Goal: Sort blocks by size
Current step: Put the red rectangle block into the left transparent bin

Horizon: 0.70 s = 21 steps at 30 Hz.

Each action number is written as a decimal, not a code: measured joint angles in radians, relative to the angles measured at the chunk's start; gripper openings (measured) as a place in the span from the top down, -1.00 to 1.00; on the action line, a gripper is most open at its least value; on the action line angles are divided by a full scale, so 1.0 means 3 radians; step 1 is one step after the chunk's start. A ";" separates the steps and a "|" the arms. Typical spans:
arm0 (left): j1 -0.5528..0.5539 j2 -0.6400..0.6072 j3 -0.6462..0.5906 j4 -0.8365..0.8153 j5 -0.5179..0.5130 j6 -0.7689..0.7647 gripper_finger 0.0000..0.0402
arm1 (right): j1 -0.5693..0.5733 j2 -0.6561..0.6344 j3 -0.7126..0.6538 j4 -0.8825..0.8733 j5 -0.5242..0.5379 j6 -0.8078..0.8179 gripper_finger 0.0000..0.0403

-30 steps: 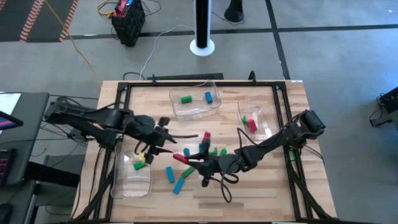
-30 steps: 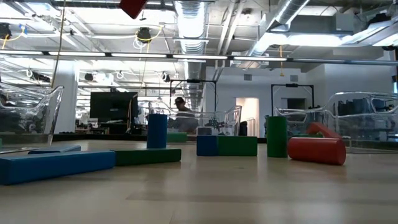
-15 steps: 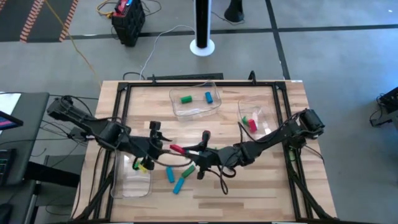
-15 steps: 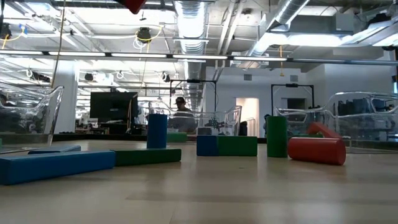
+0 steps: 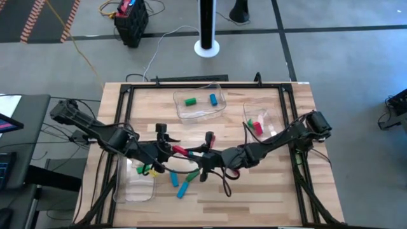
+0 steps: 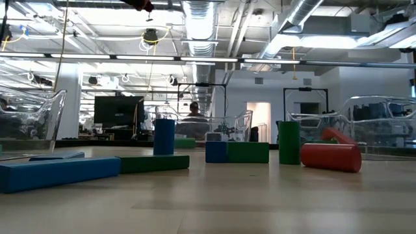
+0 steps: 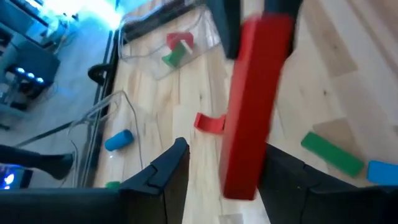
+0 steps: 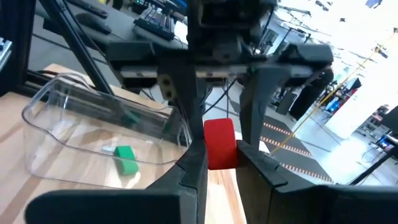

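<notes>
Red bar (image 5: pixel 180 151), unlabelled, clamped by right end effector (image 5: pixel 191 154); left end effector (image 5: pixel 166 151) apart.

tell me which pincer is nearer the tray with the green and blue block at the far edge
Right. The right pincer sits mid-table just below that tray, gripping a long red bar. The left pincer faces it, slightly farther toward the left side.

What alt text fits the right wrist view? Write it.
The right pincer grips a red block, flanked by the open fingers of the left pincer. A clear tray on the table holds a green block.
</notes>
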 joint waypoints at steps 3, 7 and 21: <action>-0.0006 -0.0001 0.0000 0.0066 0.0005 0.0041 0.31 | -0.0001 0.0000 0.0000 -0.0044 -0.0001 0.0023 0.54; -0.0009 -0.0001 0.0000 -0.0001 0.0043 0.0034 0.45 | -0.0001 0.0000 0.0000 -0.0043 0.0000 0.0026 0.54; -0.0009 -0.0001 0.0000 -0.0076 0.0132 0.0009 0.71 | 0.0000 0.0000 0.0000 -0.0040 -0.0007 0.0040 0.54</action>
